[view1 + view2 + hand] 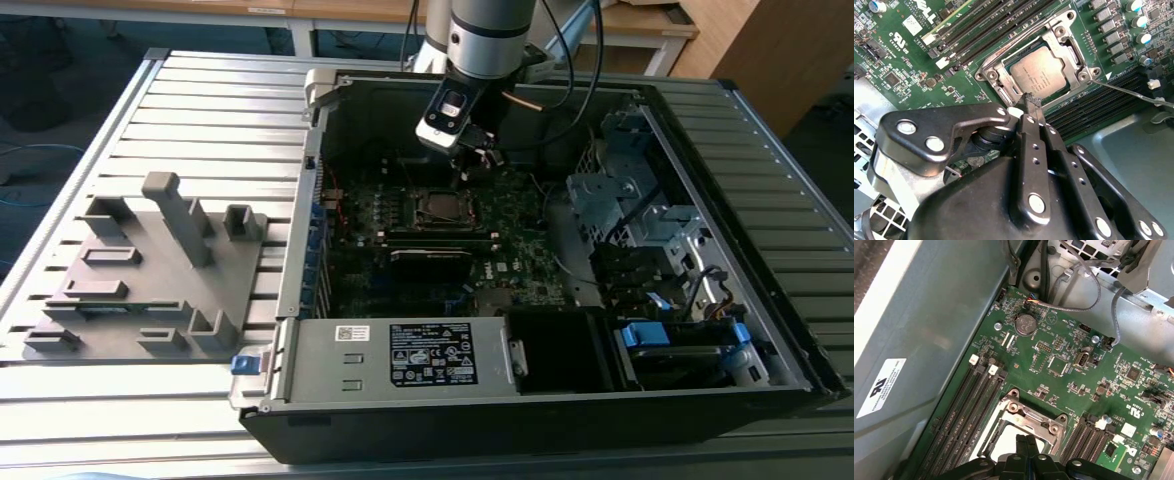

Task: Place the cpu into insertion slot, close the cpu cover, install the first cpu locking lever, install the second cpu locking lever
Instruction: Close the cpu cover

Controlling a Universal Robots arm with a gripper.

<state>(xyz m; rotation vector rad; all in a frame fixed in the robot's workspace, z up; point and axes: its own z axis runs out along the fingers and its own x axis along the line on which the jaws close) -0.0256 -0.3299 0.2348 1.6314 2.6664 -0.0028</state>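
Holding jaws pressed together at cpu cover (995, 76) edge | cpu (1041, 70) seated inside cover window | locking lever (1126, 92) sticking out beside cover

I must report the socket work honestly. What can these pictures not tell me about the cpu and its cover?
Second wrist view: the gripper hides one edge of the cpu cover.
First wrist view: the gripper covers part of the cpu.
Exterior view: the insertion slot is too small to show whether the cpu cover is down.

Open computer case (507, 435) — grey fixture (147, 290) beside it.
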